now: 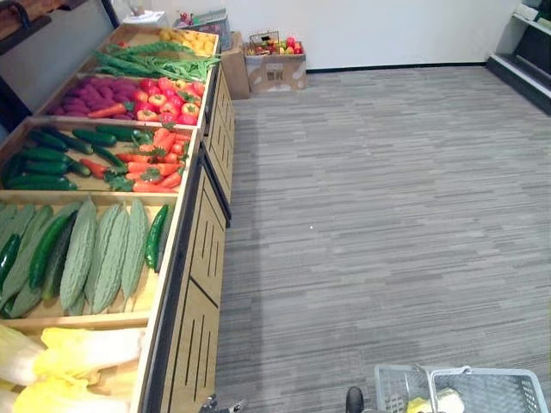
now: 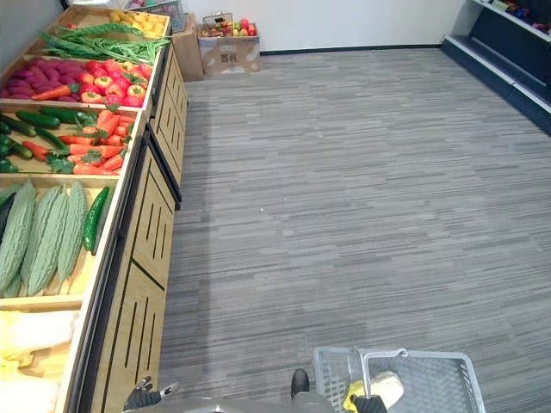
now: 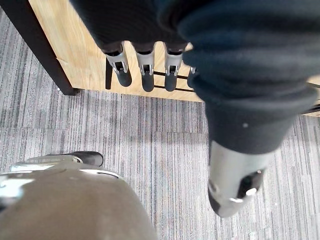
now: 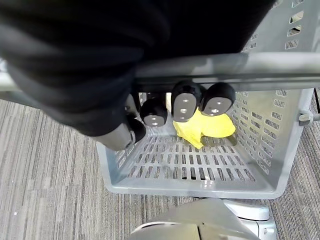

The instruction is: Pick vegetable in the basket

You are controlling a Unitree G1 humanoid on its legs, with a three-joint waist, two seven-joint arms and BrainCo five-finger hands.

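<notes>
I've got my right hand (image 4: 182, 102) curled round the basket handle (image 4: 280, 65), lower right of frame. The yellow vegetable (image 4: 210, 127) lies inside the basket (image 4: 200, 172), just beside that hand. My left hand (image 3: 145, 70) is relaxed and empty.

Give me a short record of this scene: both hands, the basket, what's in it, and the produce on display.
left hand: open, fingers straight, hanging beside the wooden stand
right hand: fingers curled round the handle of the basket
basket: grey, slotted, at the robot's right
basket contents: one yellow leafy vegetable
produce: bitter gourds, cucumbers, carrots, peppers, in bins at the robot's left
</notes>
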